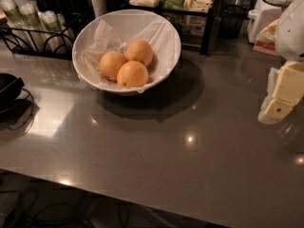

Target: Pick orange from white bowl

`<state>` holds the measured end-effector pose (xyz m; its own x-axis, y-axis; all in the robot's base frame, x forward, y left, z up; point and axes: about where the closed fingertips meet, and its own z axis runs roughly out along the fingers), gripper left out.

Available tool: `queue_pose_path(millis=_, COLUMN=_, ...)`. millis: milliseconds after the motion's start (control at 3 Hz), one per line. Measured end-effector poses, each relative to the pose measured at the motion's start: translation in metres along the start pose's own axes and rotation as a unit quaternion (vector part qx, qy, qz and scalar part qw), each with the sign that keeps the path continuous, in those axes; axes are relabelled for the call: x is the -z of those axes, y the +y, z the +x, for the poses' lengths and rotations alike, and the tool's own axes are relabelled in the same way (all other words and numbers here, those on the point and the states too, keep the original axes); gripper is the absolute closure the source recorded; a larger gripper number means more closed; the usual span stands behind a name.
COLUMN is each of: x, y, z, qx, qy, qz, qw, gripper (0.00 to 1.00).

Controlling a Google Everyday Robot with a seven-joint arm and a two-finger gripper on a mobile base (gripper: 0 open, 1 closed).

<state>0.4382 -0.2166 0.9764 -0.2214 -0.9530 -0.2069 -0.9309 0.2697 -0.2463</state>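
The white bowl (pixel 164 42) stands on the grey counter at the upper middle, lined with crinkled white paper. Three oranges lie in it: one at the front (pixel 132 74), one at the left (pixel 112 64), one at the back (pixel 139 52). My gripper (pixel 280 101) is at the right edge of the view, cream-coloured, well to the right of the bowl and a little nearer than it. It holds nothing that I can see.
A black wire rack with stacked cups (pixel 33 18) stands at the back left. A shelf with packets (pixel 185 4) is behind the bowl. A black object with cables (pixel 9 91) sits at the left edge. A white appliance (pixel 266 13) is at the back right. The counter's front edge (pixel 142 194) runs along the bottom.
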Motion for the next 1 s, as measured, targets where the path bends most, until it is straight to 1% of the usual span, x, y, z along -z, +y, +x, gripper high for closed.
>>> queue_pose_path(millis=333, x=0.0, y=0.0, z=0.0, qx=0.0, qy=0.0, qz=0.0, qw=1.0, gripper=0.0)
queue_pose_path(millis=667, x=-0.001, y=-0.004, z=-0.017, qx=0.016, qy=-0.019, qz=0.004, qw=0.9997, gripper=0.0)
queue_pose_path(millis=1000, x=-0.006, y=-0.004, z=-0.054, qx=0.056, qy=-0.048, qz=0.005, qw=0.9973, gripper=0.0)
